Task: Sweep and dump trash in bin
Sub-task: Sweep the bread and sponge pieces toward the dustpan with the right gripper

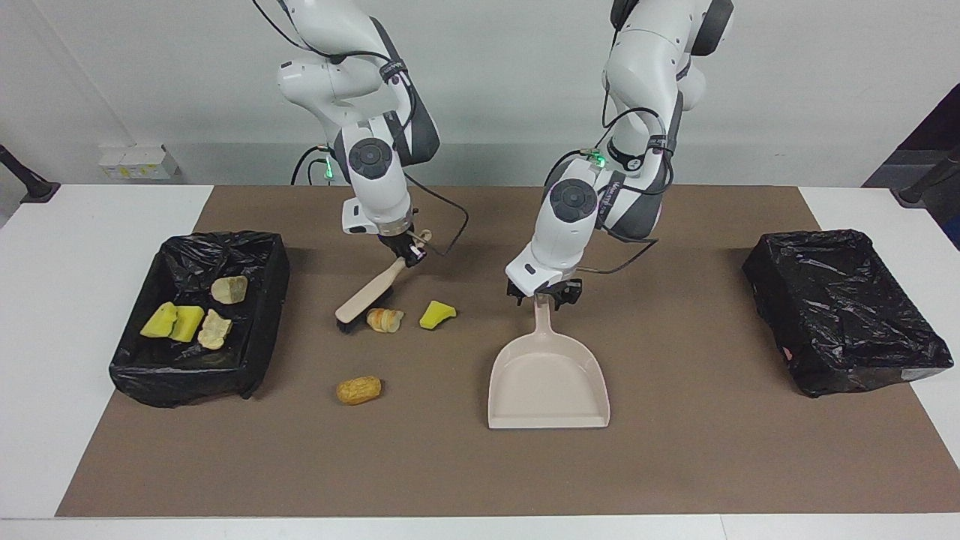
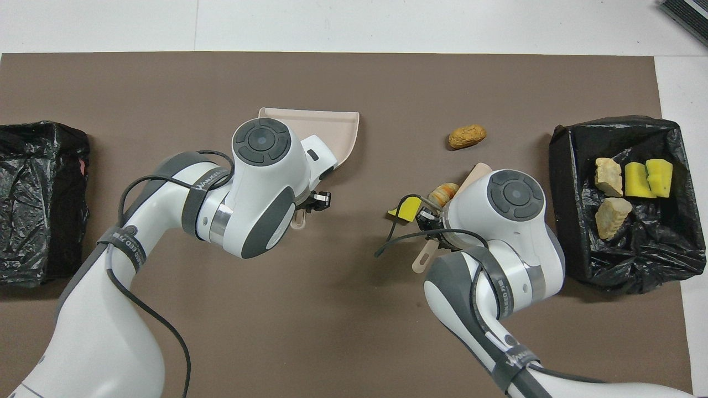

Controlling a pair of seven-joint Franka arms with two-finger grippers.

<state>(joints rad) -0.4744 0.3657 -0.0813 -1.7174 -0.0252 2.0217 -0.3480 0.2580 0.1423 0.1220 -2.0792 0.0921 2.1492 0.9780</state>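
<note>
White wall and a white surface [image 1: 97,315] covered mostly by a brown mat [image 1: 675,465] fill the facing view, with both arms coming down from the top of the frame.

Starting by the robots, we see the right gripper [image 1: 409,253] above centre and left of the middle of that view, clenched on the handle of the brush [image 1: 364,300]. The brush slants down so that its black bristles rest on the mat. The bristles sit just beside a sliced bread lump [image 1: 385,319]; we cannot quite tell whether they touch it. A yellow-green sponge chunk [image 1: 436,314] lies next to the lump, toward the frame's centre.

Right of centre, the left gripper [image 1: 541,292] is closing on the tip of the handle of the dustpan [image 1: 547,375]. The dustpan lies flat on the mat with its open mouth toward the bottom of the frame.

Lower in the frame, a brown roll [image 1: 358,390] lies alone on the mat, apart from the dustpan.

At the left edge of the mat in this view, a black-lined bin [image 1: 262,255] holds four scraps [image 1: 187,322]: two yellow-green and two tan. A second black-lined bin [image 1: 840,307] stands at the right edge.
</note>
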